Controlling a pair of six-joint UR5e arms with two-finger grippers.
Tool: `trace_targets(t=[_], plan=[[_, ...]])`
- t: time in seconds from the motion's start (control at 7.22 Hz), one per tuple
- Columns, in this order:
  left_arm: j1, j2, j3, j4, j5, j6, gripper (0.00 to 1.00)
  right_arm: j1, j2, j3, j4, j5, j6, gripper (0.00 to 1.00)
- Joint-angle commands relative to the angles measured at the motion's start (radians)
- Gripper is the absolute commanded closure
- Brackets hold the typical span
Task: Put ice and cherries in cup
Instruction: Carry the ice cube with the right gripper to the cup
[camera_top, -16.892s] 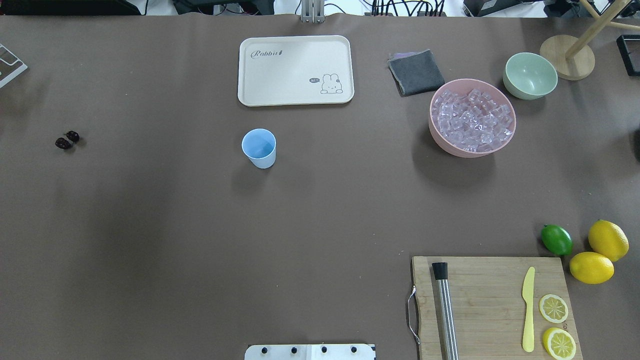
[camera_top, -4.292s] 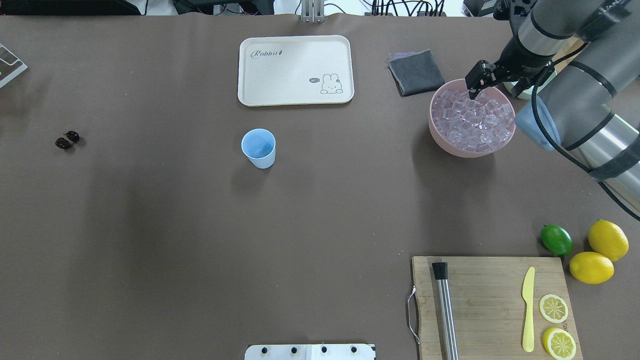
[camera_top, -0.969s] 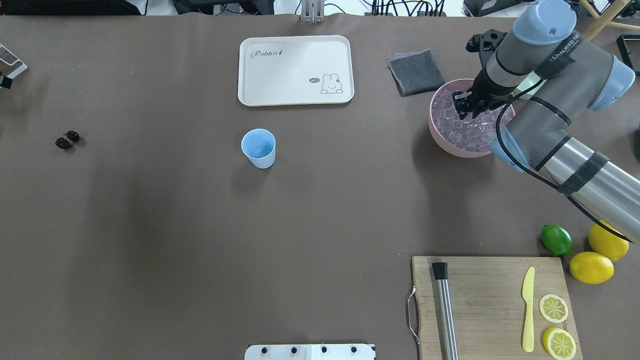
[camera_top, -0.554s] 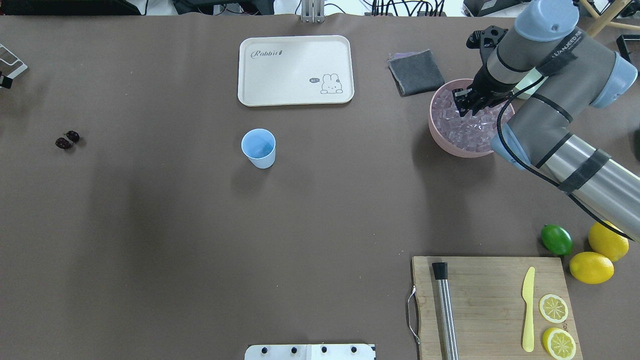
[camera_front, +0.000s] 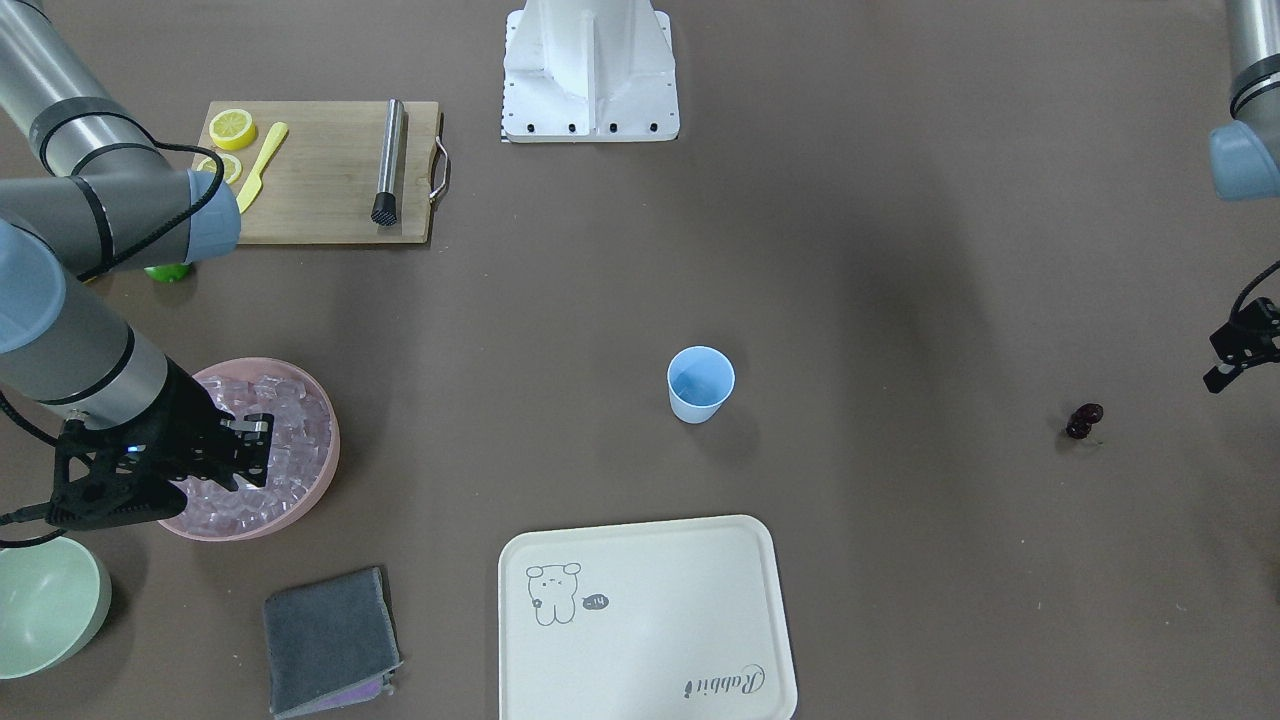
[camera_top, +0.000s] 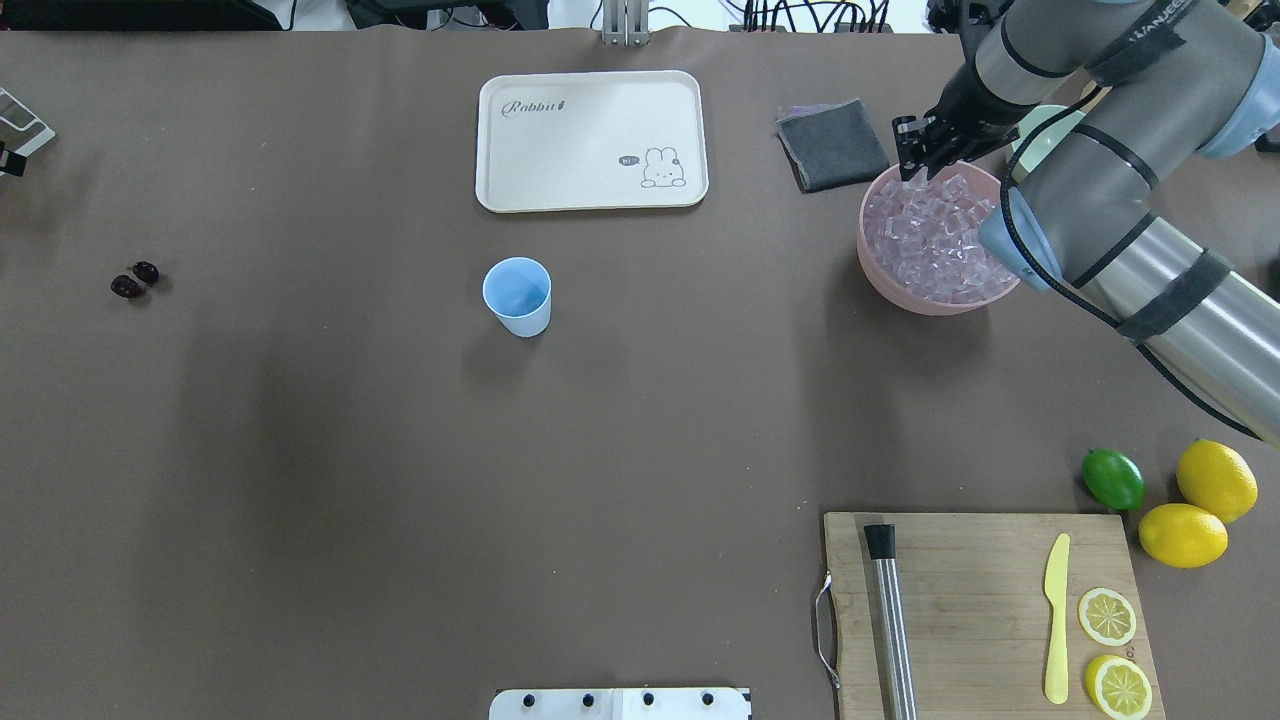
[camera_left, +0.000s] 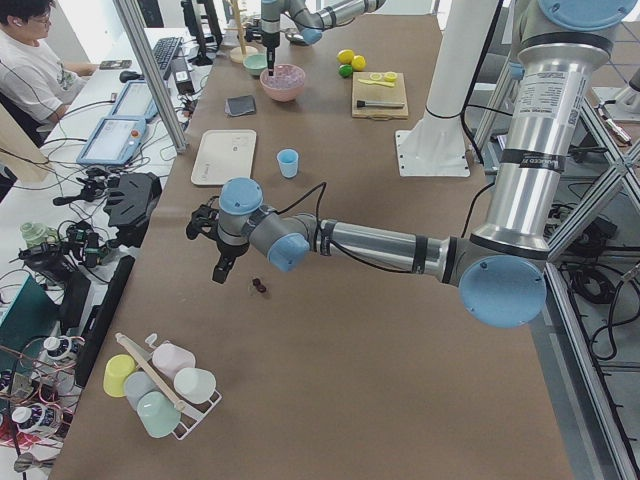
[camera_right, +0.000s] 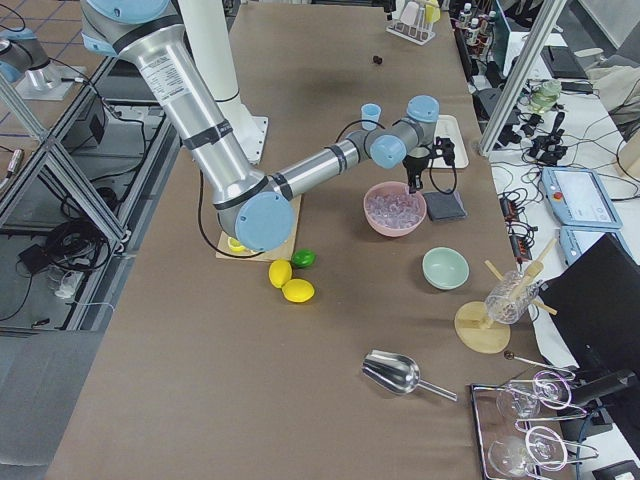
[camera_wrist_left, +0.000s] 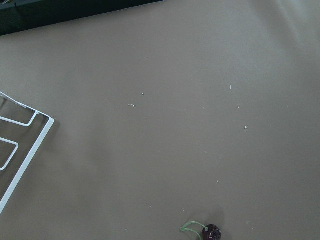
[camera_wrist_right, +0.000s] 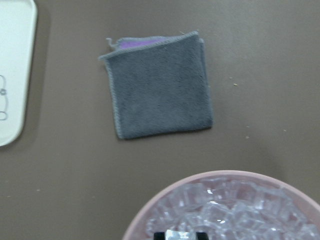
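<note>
The light-blue cup (camera_top: 517, 295) stands upright mid-table, also in the front view (camera_front: 700, 383). The ice (camera_top: 930, 240) fills a pink bowl (camera_top: 880, 285) at the far right. My right gripper (camera_top: 912, 165) hangs just above the bowl's far rim. In the right wrist view (camera_wrist_right: 180, 235) its tips pinch a clear cube over the ice (camera_wrist_right: 225, 215). The cherries (camera_top: 134, 280) lie on the table at far left, also at the bottom of the left wrist view (camera_wrist_left: 212, 232). My left gripper (camera_front: 1225, 370) hovers beside them, apart. It is open.
A cream tray (camera_top: 590, 140) lies beyond the cup, a grey cloth (camera_top: 832, 145) beside the pink bowl. A pale-green bowl (camera_front: 40, 600) stands behind my right arm. A cutting board (camera_top: 980, 560) with muddler, knife and lemon slices, a lime (camera_top: 1113, 478) and lemons sit near right.
My right gripper has risen out of the ice and moved toward the bowl's far rim, with a cube between its tips. Cup and cherries have not moved.
</note>
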Motion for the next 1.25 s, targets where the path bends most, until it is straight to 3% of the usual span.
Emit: trace_targets(t=[0.0, 0.14, 0.28, 0.55, 1.11], plan=[[0.017, -0.006, 0.006, -0.002, 0.001, -0.004, 0.02, -0.142, 0.125, 0.019, -0.045, -0.101, 0.132, 1.00], [0.022, -0.012, 0.017, -0.002, 0.001, -0.002, 0.02, -0.229, 0.229, 0.005, -0.121, -0.201, 0.206, 1.00], [0.022, -0.021, 0.029, -0.002, 0.001, -0.002, 0.02, -0.285, 0.336, -0.009, -0.190, -0.224, 0.284, 1.00], [0.022, -0.021, 0.013, -0.002, -0.001, -0.022, 0.02, -0.401, 0.514, -0.176, -0.192, -0.351, 0.384, 1.00], [0.025, -0.023, 0.014, -0.003, -0.001, -0.022, 0.02, -0.446, 0.566, -0.364, 0.001, -0.421, 0.420, 1.00]])
